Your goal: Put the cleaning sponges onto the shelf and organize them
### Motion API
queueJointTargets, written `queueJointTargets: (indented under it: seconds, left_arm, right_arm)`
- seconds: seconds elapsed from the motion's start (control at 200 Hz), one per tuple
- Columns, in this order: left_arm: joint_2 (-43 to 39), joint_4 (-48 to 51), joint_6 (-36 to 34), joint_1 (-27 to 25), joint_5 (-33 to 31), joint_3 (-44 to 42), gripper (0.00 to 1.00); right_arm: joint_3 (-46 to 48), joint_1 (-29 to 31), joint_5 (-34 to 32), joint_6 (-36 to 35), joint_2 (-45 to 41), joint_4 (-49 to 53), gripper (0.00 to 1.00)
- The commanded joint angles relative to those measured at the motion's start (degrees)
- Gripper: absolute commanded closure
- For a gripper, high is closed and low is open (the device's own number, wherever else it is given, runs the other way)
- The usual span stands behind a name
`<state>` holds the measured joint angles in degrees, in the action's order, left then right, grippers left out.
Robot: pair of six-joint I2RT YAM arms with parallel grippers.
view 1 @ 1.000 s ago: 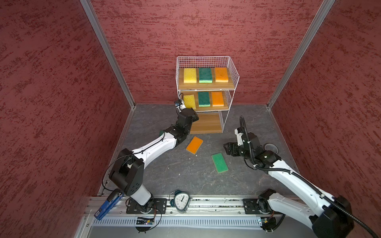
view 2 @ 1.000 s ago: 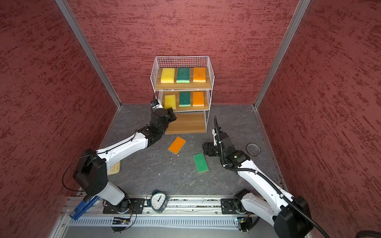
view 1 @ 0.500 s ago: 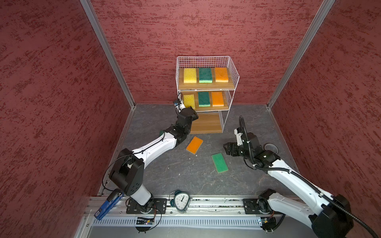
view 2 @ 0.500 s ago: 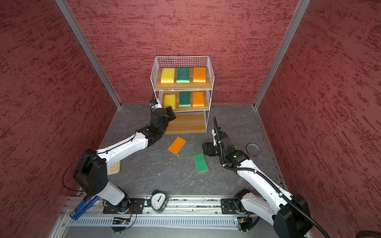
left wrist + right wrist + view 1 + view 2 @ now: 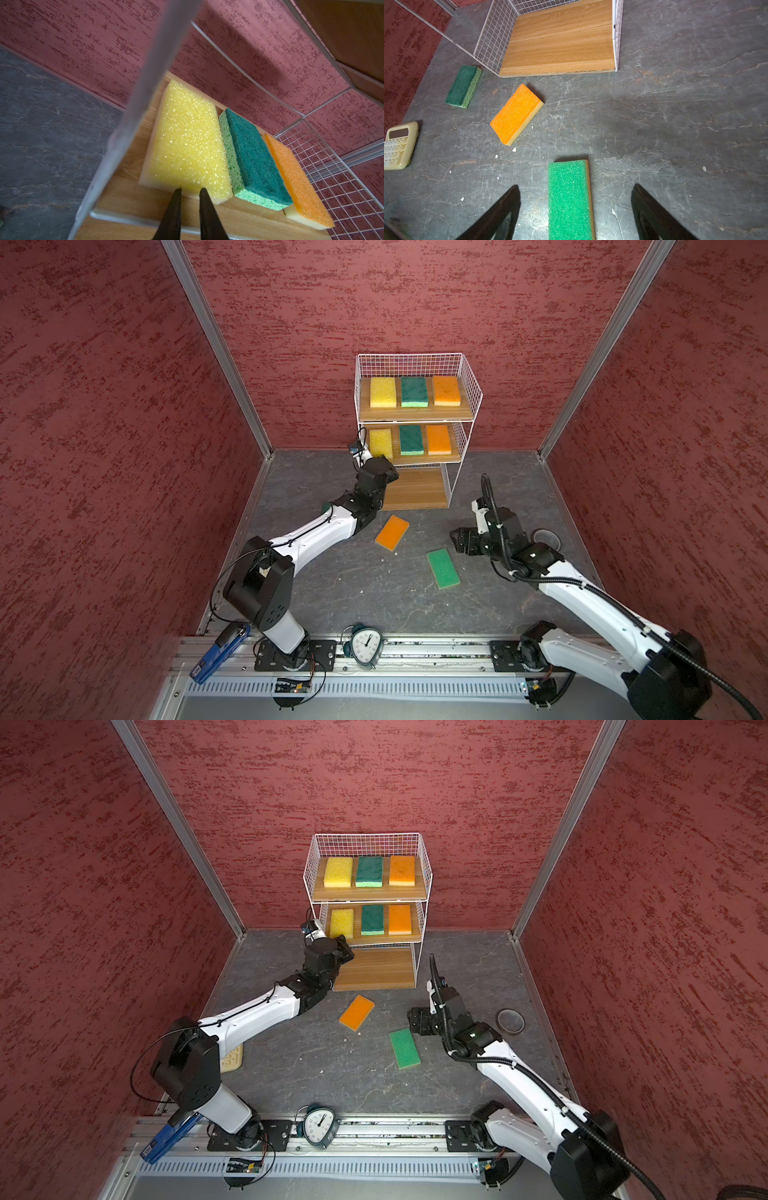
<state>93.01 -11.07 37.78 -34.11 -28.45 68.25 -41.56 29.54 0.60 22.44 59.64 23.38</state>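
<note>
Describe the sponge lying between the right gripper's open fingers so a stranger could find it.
Start at the white wire shelf, then look at the grey floor before it. The flat bright green sponge lies nearest the right gripper; its neighbours are orange and dark green.

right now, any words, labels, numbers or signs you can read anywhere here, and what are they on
No text can be read for certain.
Alarm clock: the dial carries numerals, too small to read.
Cream calculator: key markings blurred, display blank.
Blue device by the rail: no legible label.
Sponges and shelf: no print visible.
</note>
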Motion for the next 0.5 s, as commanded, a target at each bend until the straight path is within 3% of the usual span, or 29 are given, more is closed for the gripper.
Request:
queueJointTargets:
  seconds: [0.0,0.496]
  left_arm:
    - [1.72,-1.03,0.64,0.18,0.45,1.01,0.81]
    - [1.98,0.75,3.74,0.55,-2.5,0.75,0.79]
  right_arm:
    - [0.27,0.04,-0.62,-0.55,0.14,-1.69,0.15]
    - [-0.06,-0.01,-0.14,-0.64,0.92,-1.64,0.15]
